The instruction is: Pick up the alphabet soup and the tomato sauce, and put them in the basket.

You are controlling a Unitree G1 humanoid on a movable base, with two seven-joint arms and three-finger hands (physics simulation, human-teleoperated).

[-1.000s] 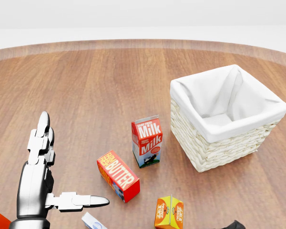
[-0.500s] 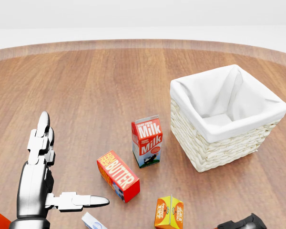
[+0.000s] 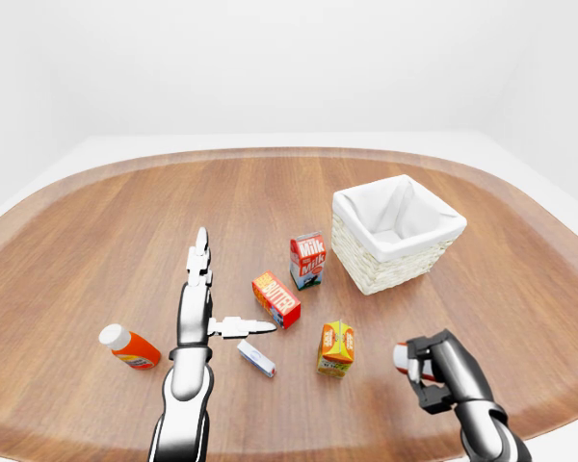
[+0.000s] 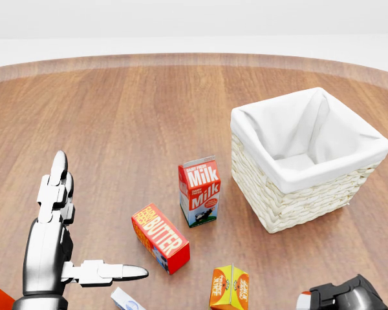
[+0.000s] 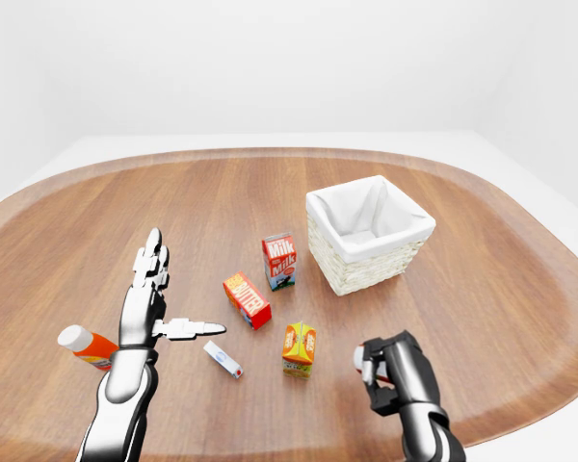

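Note:
My right hand hovers low at the right of the left-eye view, its dark fingers shut round a small red-and-white can. I cannot read the label, so I cannot tell whether it is the soup or the sauce. In the head view this can just shows at the bottom edge. No second can shows. The white-lined wicker basket stands above and left of that hand, apart from it. My left hand is open above the table, fingers straight and thumb pointing right, holding nothing.
A milk carton stands just left of the basket. Below it lie a red butter box, an orange juice carton and a small white-blue box. An orange bottle with a white cap lies at the left.
My right hand has risen into the head view from the bottom right edge, bringing the can with it. The left arm and the things on the table have not moved.

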